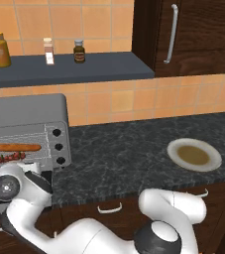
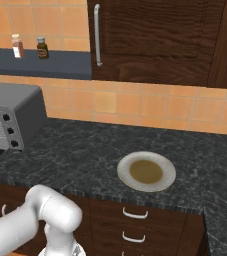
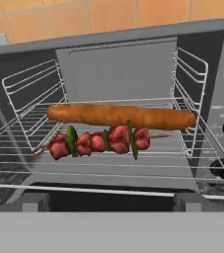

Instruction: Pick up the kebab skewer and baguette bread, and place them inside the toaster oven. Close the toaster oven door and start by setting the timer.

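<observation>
Both foods already lie inside the toaster oven (image 3: 133, 59), on its wire rack (image 3: 108, 163). The baguette bread (image 3: 121, 115) sits behind, the kebab skewer (image 3: 99, 142) just in front of it and touching or nearly touching; their long axes run side by side, parallel to the oven's open front. From the left base view you see the same pair, baguette bread (image 1: 14, 147) above kebab skewer (image 1: 10, 158), with the arm's wrist low in front of the opening.

The gripper holds nothing; its fingertips are visible to you at the bottom of the hand view, and the jaws stand fully apart.

What remains, judging from this layout, is the door and the timer. The toaster oven door appears lowered beneath the hand view's bottom edge, so it probably lies below and toward you from the hand; you cannot see its edge clearly. The knobs (image 1: 58, 147) stand in a column at the oven's right side, to the right of the hand.
</observation>
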### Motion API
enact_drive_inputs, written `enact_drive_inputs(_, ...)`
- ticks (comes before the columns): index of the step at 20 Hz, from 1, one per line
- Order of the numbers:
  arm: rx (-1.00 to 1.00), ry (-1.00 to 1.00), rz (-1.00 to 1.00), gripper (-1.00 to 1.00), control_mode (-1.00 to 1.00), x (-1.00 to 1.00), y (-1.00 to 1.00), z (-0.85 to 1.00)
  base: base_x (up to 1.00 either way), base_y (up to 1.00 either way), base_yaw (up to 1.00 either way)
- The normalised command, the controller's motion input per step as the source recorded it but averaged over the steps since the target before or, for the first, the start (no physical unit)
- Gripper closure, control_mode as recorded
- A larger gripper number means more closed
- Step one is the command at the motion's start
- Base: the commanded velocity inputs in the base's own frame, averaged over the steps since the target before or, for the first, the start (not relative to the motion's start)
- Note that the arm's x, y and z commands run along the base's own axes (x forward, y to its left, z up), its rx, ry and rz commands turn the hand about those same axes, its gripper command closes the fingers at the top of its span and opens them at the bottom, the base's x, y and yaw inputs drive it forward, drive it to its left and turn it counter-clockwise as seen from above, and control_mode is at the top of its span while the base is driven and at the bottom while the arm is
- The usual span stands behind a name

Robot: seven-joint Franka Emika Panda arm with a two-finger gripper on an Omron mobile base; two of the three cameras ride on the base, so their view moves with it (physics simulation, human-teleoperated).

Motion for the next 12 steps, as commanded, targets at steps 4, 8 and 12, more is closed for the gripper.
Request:
enact_drive_inputs(4, 0.0, -0.2, 0.0, -1.0, -1.0, -0.01, 0.01, -0.11, 0.0, 0.0, 0.0)
enact_drive_inputs(8, 0.0, -0.14, 0.0, -1.0, -1.0, 0.02, 0.0, 0.0, 0.0, 0.0, 0.0)
enact_drive_inputs(12, 0.0, -0.11, 0.01, -1.0, -1.0, 0.0, 0.0, 0.0, 0.0, 0.0, 0.0)
